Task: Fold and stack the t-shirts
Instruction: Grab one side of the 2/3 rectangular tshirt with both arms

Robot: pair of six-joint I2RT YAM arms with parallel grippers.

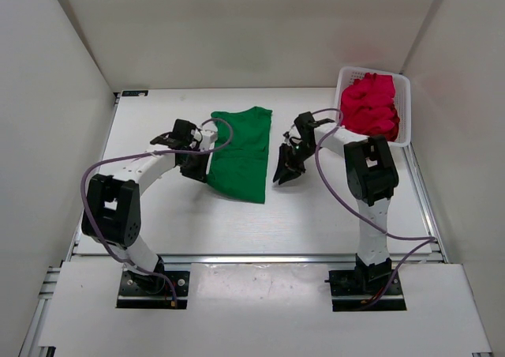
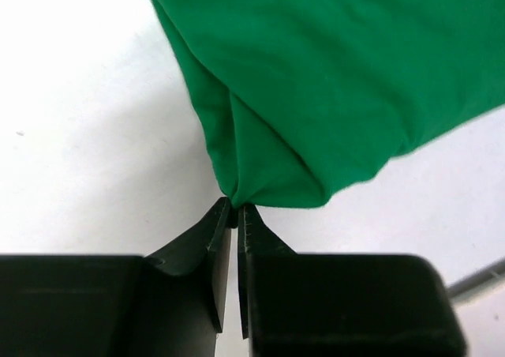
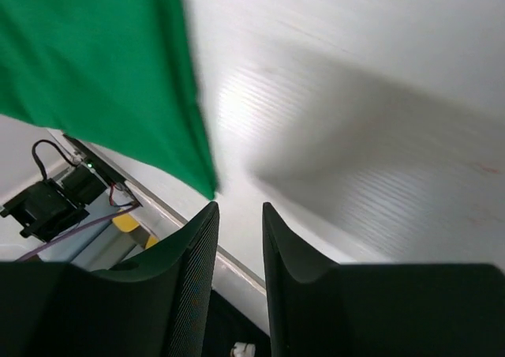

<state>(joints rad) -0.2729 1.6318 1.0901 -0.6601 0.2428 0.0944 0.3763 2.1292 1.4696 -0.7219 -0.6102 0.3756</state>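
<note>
A bright green t-shirt [image 1: 241,155] lies folded into a long strip on the white table, between the two arms. My left gripper [image 1: 197,170] is at the strip's left edge. In the left wrist view its jaws [image 2: 235,208] stand almost together, and a bunched point of the green cloth [image 2: 331,80] is pinched at the very tips. My right gripper [image 1: 286,171] hangs just right of the shirt's near right corner. Its fingers [image 3: 240,211] stand apart with nothing between them, and the green shirt's corner [image 3: 95,65] lies just off the left fingertip. Red t-shirts [image 1: 369,108] are heaped in the basket.
The white mesh basket [image 1: 405,112] stands at the back right corner of the table. White walls close in the left, back and right sides. A metal rail [image 1: 252,257] runs along the near edge, ahead of the arm bases.
</note>
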